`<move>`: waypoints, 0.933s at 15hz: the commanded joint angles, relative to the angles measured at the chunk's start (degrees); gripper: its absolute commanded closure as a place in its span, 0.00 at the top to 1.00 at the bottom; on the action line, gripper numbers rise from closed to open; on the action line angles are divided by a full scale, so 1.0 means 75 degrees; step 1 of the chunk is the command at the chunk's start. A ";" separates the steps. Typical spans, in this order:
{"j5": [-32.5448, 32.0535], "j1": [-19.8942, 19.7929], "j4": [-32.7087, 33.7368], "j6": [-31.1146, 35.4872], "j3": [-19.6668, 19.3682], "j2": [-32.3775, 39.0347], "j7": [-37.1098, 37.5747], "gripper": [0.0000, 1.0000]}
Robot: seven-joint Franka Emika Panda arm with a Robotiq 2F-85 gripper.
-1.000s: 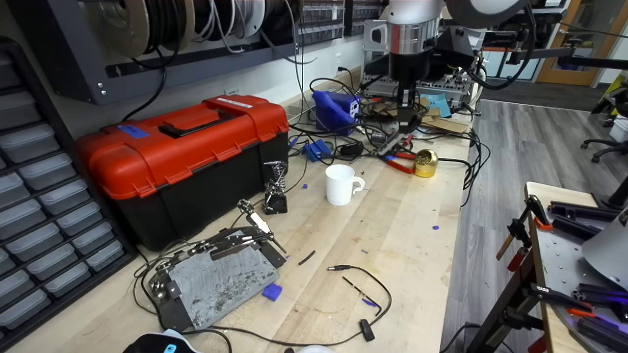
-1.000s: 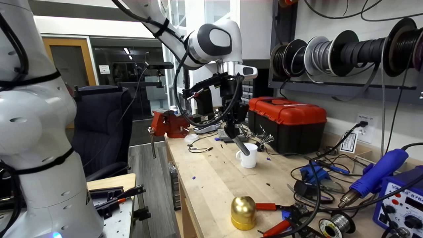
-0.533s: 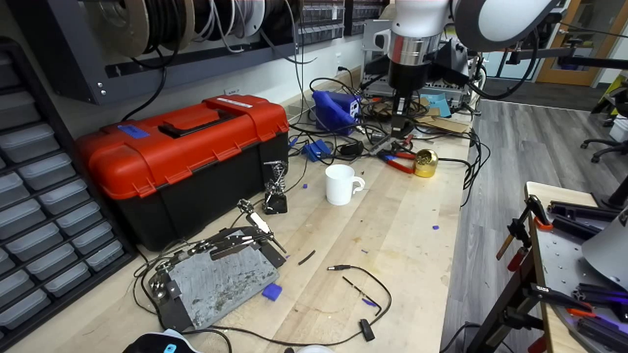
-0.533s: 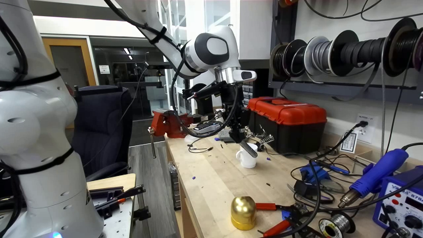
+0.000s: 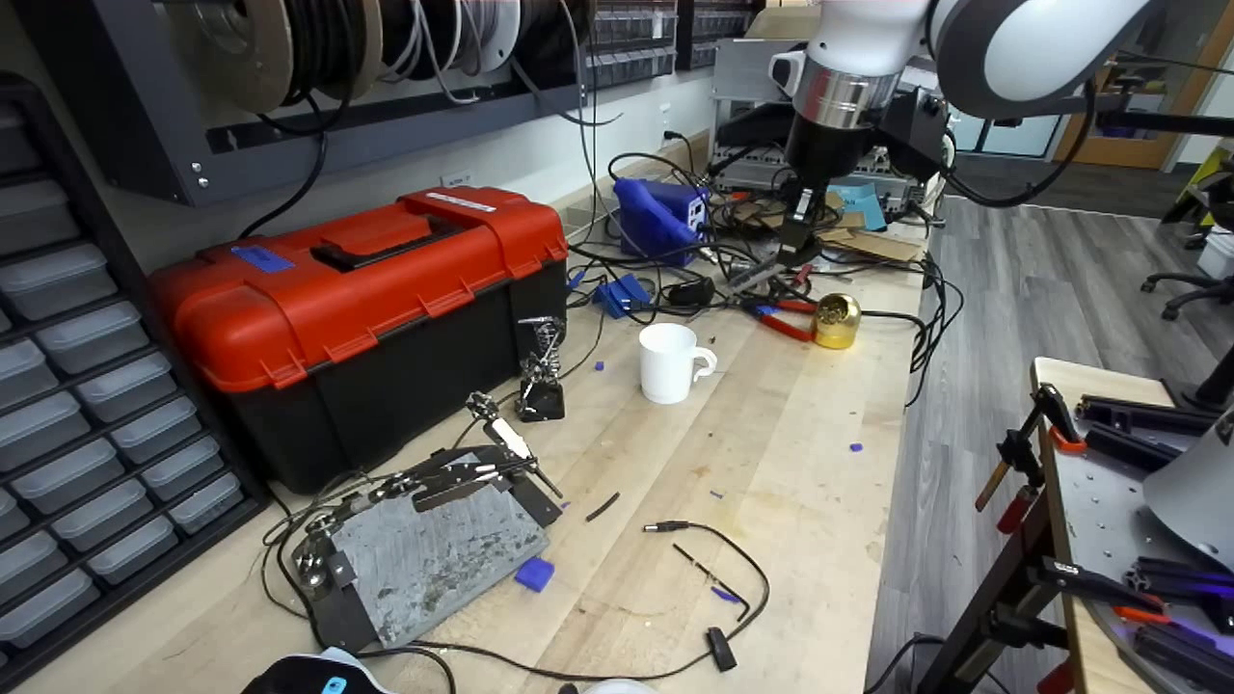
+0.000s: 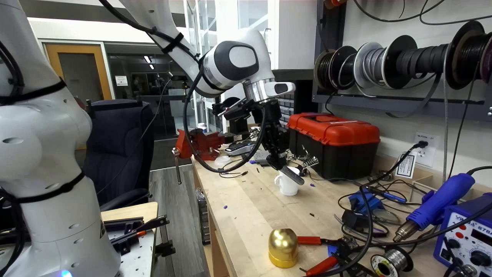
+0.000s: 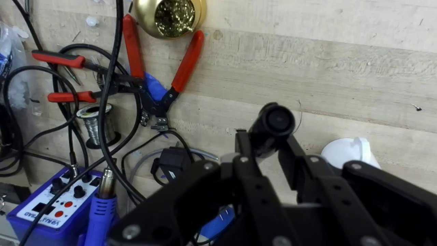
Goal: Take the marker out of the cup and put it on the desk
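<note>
Marker out of the cup: that much of the task looks done, while putting it down on the desk is not. It hangs in the air, tilted; in an exterior view the marker passes in front of the cup, a little below and right of the middle of the frame, and in the wrist view its dark round end sits just right of centre. The gripper has its fingers against both sides of the marker, with no gap that I can make out, so the hold looks secure.

The cup stands upright on the desk, apart from the marker; in the wrist view it is at the lower right, partly hidden by the gripper. Whether anything else is inside cannot be told.

What is left, I judge, is to lower the marker to the desk, let go and lift away. The upper right of the wrist view looks the easier side for it. Red-handled pliers and a black cord lie toward the left of that frame, a gold pot at the top; among them the marker could catch.
</note>
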 commanded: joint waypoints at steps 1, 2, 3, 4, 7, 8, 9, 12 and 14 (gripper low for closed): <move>-0.0020 -0.0184 -0.0912 0.0703 0.0062 -0.0469 0.0471 0.06; -0.0030 -0.0210 -0.1037 0.0834 0.0081 -0.0457 0.0555 0.06; -0.0076 -0.0248 -0.1167 0.1003 0.0094 -0.0423 0.0642 0.06; -0.0115 -0.0282 -0.1271 0.1156 0.0112 -0.0383 0.0718 0.06; -0.0353 -0.0422 -0.1447 0.1580 0.0203 -0.0204 0.0924 0.06; -0.0463 -0.0485 -0.1494 0.1709 0.0234 -0.0146 0.0968 0.06; -0.0535 -0.0526 -0.1516 0.1801 0.0258 -0.0086 0.1003 0.06; -0.0891 -0.0664 -0.1565 0.2024 0.0331 0.0097 0.1265 0.06; -0.1141 -0.0720 -0.1504 0.2188 0.0374 0.0347 0.1447 0.06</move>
